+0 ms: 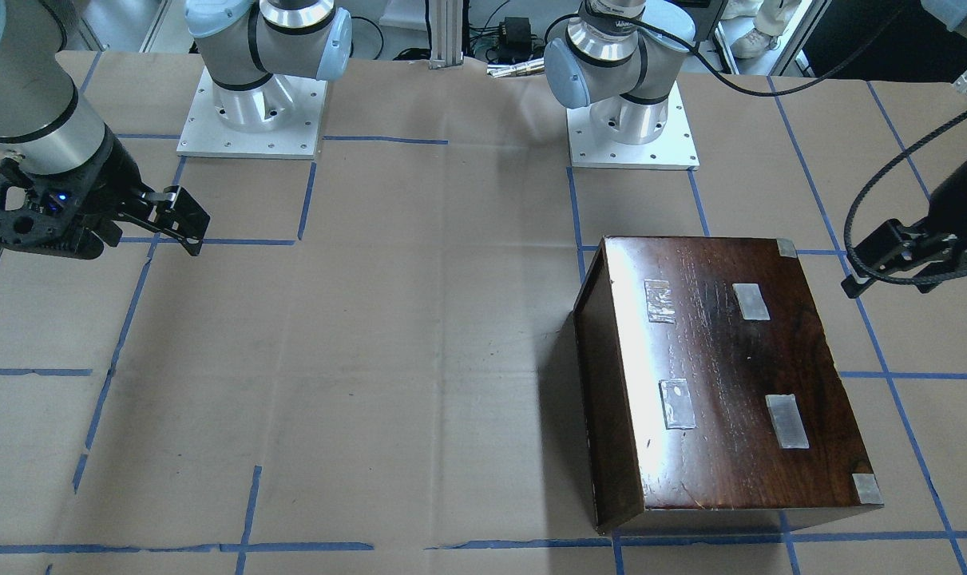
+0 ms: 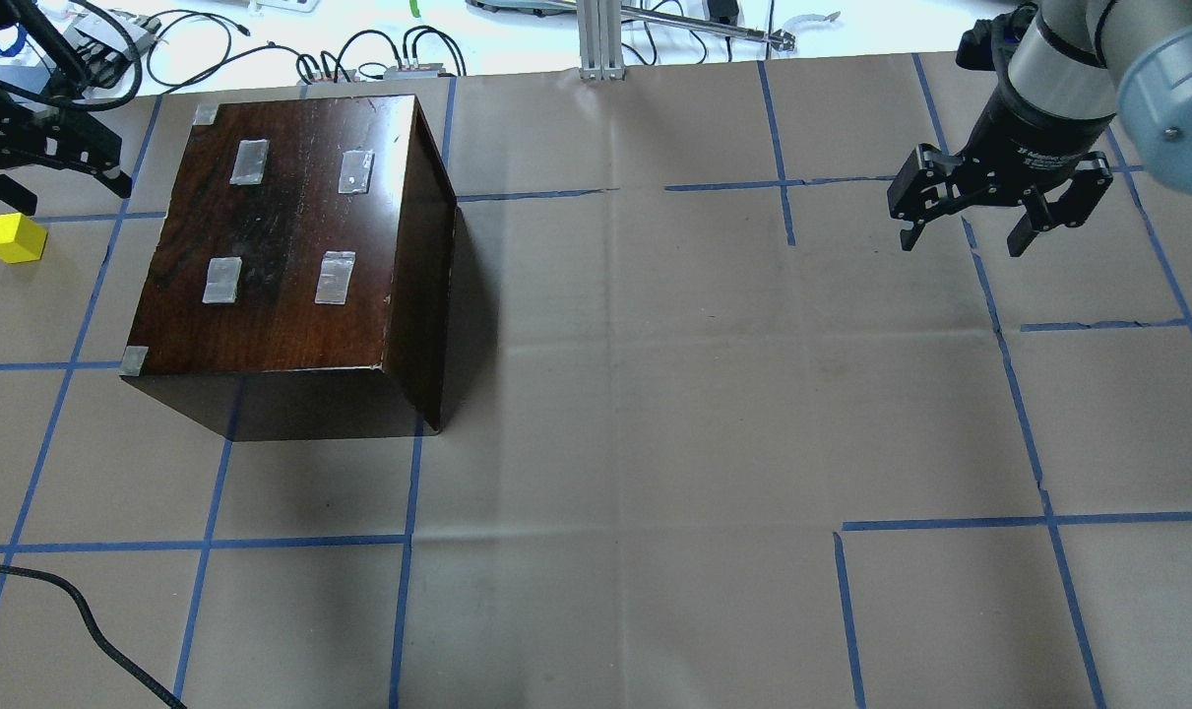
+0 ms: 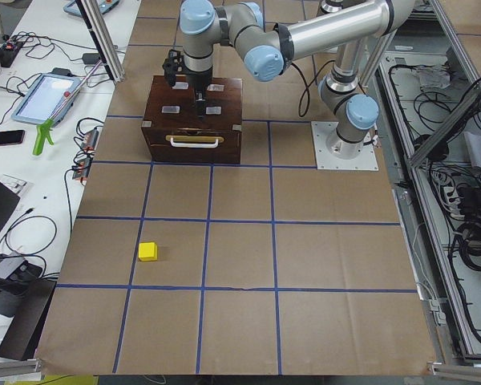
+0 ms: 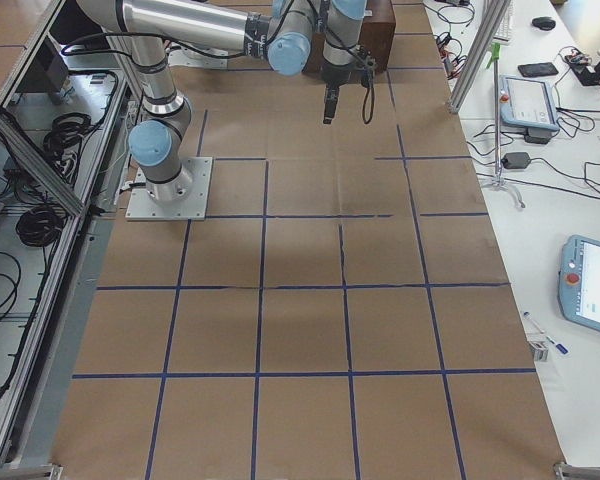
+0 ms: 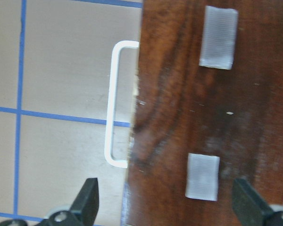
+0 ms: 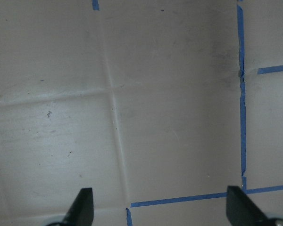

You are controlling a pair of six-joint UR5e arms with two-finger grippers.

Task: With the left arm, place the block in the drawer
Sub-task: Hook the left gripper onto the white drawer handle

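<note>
The yellow block (image 2: 12, 238) lies on the brown paper to the left of the dark wooden box (image 2: 281, 236); it also shows in the exterior left view (image 3: 147, 251). The drawer is shut in the box, its dark front with a pale handle (image 3: 194, 143) facing the block's side. My left gripper (image 2: 69, 192) is open and empty, above the box's handle edge (image 5: 114, 103). My right gripper (image 2: 960, 231) is open and empty, far from the box over bare paper.
Blue tape lines grid the paper-covered table (image 2: 655, 394). Both arm bases (image 1: 251, 112) stand at the robot's side. My left arm's black cable (image 2: 84, 620) hangs in the air at the near left corner. Cables and devices lie past the far edge.
</note>
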